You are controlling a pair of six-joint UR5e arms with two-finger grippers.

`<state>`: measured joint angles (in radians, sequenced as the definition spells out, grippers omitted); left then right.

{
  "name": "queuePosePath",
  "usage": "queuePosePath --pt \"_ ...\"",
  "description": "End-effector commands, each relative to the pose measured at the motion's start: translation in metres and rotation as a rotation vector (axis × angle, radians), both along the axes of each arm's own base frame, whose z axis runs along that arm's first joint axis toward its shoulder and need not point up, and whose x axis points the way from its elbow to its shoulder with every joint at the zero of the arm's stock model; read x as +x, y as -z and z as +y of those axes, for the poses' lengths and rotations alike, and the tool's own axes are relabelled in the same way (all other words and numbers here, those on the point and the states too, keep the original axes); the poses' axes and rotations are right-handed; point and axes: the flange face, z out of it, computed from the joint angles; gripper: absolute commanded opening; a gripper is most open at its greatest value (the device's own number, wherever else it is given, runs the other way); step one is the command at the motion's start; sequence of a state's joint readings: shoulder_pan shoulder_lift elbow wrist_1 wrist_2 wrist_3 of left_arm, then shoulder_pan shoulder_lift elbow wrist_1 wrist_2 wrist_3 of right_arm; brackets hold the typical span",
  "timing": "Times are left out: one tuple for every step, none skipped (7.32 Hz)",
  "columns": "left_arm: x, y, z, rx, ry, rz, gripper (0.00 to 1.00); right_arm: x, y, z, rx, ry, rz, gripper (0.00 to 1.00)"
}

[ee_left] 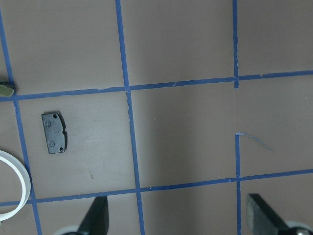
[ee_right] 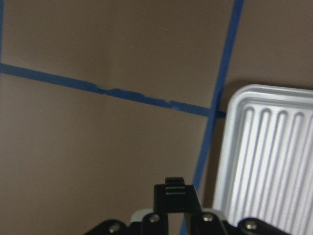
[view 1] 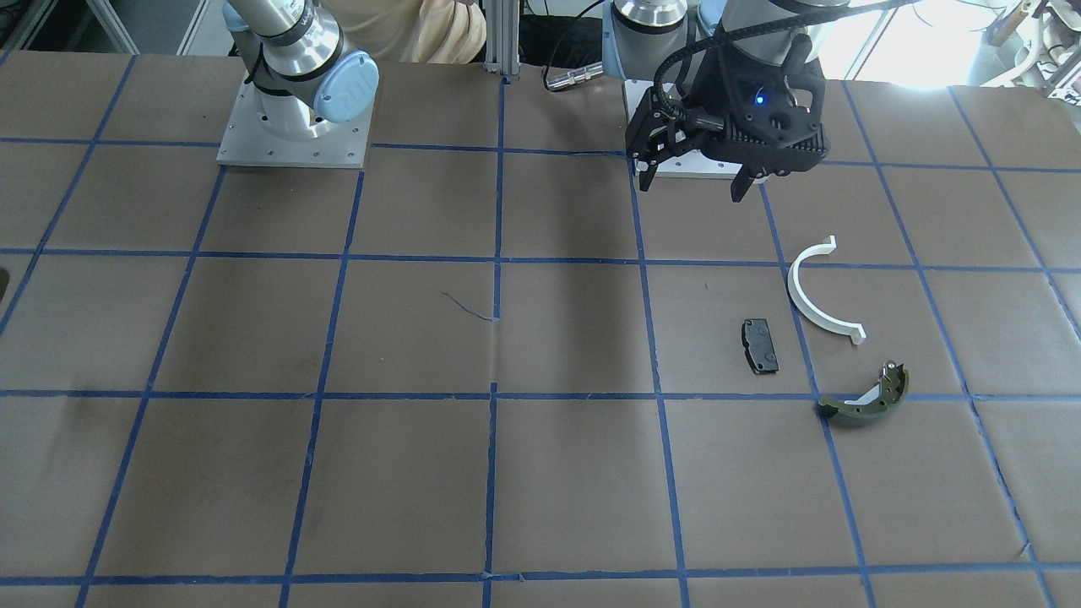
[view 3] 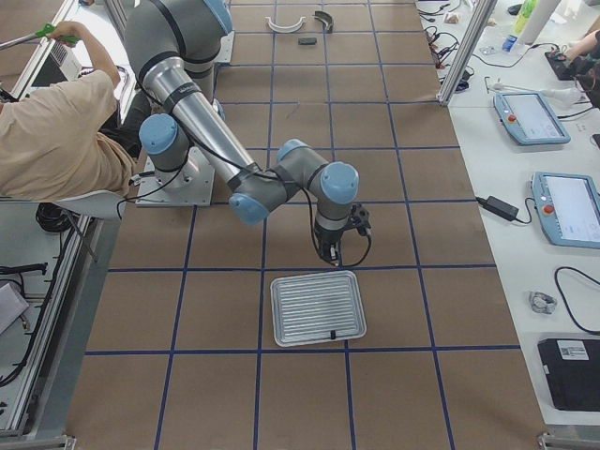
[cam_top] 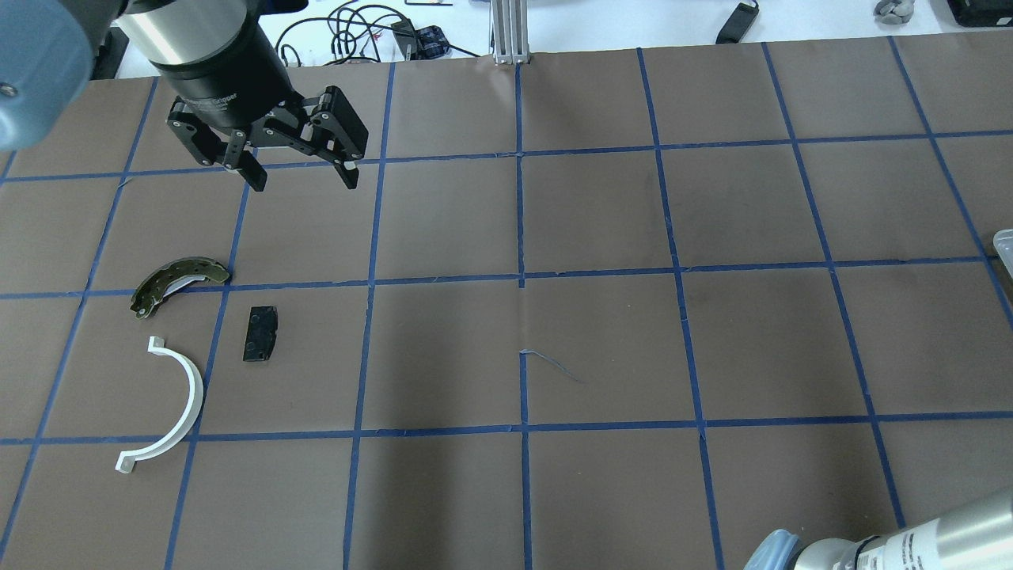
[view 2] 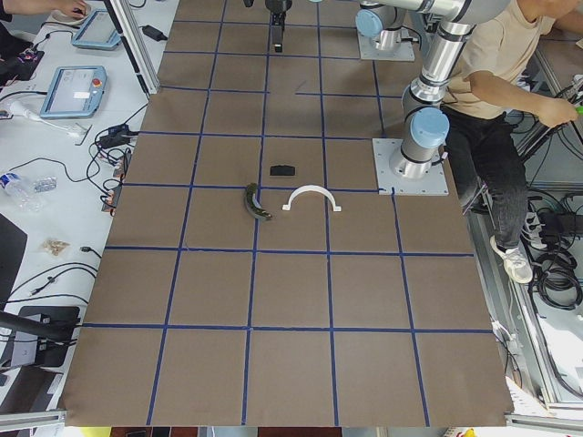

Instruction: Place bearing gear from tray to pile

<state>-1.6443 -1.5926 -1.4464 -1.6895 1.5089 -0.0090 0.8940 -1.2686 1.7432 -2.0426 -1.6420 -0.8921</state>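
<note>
The pile lies on the brown mat: a white half-ring, a small black plate and an olive brake shoe. They also show in the overhead view as ring, plate and shoe. My left gripper hangs open and empty above the mat beside the pile. My right gripper is far off, just beside the ribbed metal tray, jaws together. In the right wrist view a small dark ridged piece, the bearing gear, sits at the fingertips next to the tray.
A seated operator is beside the right arm's base. Pendants and cables lie on the white side benches. The two arm bases stand at the robot's edge of the mat. The tray's bed shows only a tiny dark speck.
</note>
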Motion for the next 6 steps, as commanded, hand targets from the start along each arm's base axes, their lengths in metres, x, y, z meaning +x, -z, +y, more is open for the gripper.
queuePosePath --pt "-0.001 0.002 -0.001 0.004 -0.003 0.001 1.0 0.15 -0.014 -0.013 -0.032 0.119 0.006 0.0" --pt "-0.001 0.002 -0.001 0.002 -0.002 0.001 1.0 0.224 -0.017 -0.018 -0.043 0.16 0.019 0.0" --pt "0.0 0.002 -0.002 0.002 -0.002 0.001 1.0 0.293 -0.015 -0.017 -0.051 0.212 0.022 0.0" --pt "0.0 0.002 -0.002 0.002 0.004 0.001 1.0 0.366 -0.014 -0.009 -0.061 0.279 0.008 0.0" --pt "0.0 0.002 -0.002 0.002 0.003 0.001 1.0 0.435 -0.013 0.004 -0.074 0.298 -0.003 0.0" --pt "0.0 0.002 -0.002 0.002 0.004 0.001 1.0 0.489 -0.008 0.023 -0.065 0.371 -0.036 0.0"
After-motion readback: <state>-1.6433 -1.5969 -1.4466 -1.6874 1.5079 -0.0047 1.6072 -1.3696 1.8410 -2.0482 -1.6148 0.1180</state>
